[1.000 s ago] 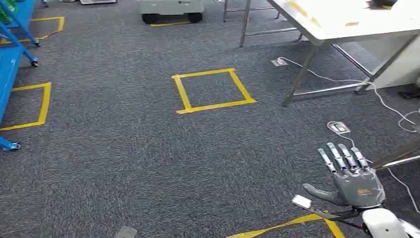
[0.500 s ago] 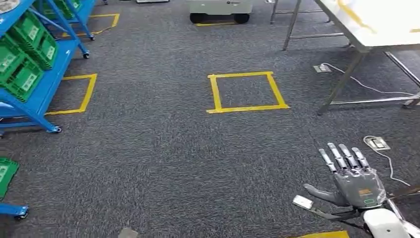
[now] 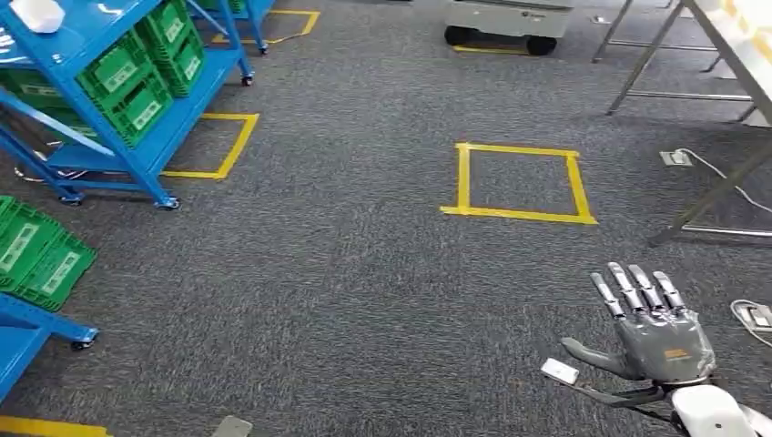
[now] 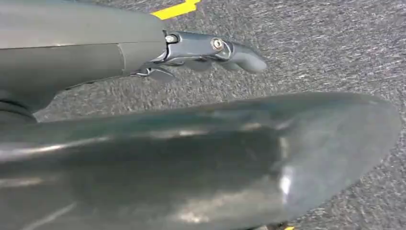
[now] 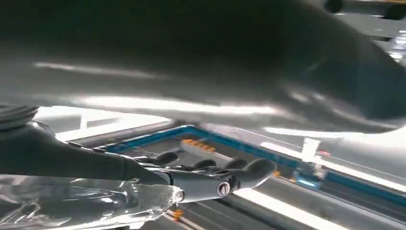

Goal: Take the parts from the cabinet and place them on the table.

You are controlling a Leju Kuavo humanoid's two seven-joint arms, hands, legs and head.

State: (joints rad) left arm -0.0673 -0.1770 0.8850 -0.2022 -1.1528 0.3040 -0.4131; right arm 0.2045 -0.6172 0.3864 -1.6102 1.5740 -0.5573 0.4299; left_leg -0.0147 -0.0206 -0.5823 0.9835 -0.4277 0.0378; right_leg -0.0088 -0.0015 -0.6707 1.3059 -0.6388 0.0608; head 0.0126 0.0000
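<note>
Blue cabinet (image 3: 137, 100) cut by the head view's top and left edges, upper shelves out of frame; labels on the green bins (image 3: 137, 86) too small to read; table (image 3: 728, 36) cropped at the right edge, top barely visible; white cart (image 3: 510, 18) cut at the top; right hand (image 5: 210, 175) blurred in the wrist view, clear plastic (image 5: 95, 206) beside it, held or not can't tell; left hand (image 4: 210, 50) mostly hidden behind a grey cover.

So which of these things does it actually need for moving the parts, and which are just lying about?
For the job: blue cabinet, green bins, table, right hand.
Just lying about: yellow tape square, white cart, floor socket.
</note>
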